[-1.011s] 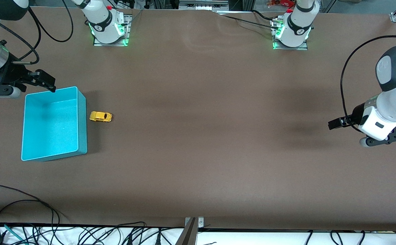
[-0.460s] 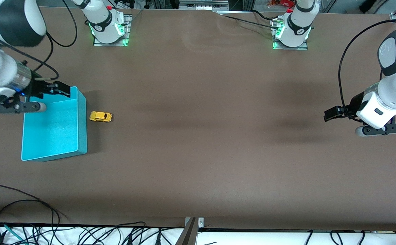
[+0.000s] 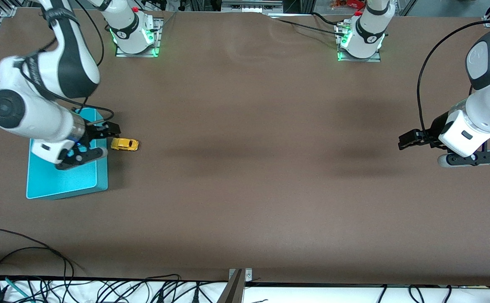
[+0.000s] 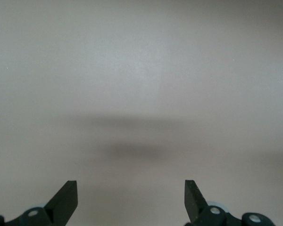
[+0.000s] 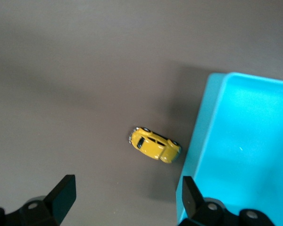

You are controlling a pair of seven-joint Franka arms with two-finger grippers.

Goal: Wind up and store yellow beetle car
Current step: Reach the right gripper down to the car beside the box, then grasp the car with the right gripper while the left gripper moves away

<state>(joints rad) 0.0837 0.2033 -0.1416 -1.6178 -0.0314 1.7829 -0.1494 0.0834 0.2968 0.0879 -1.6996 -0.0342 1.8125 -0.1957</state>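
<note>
While both hands gape empty, the rounded yellow beetle car [image 3: 124, 144] shows dark windows, upright.

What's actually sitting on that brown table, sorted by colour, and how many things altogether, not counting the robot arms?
Yellow: 1, the yellow beetle car, standing on the table beside the bin.
Turquoise: 1, the turquoise bin, open on top, partly covered by the right arm.
Total: 2.
</note>
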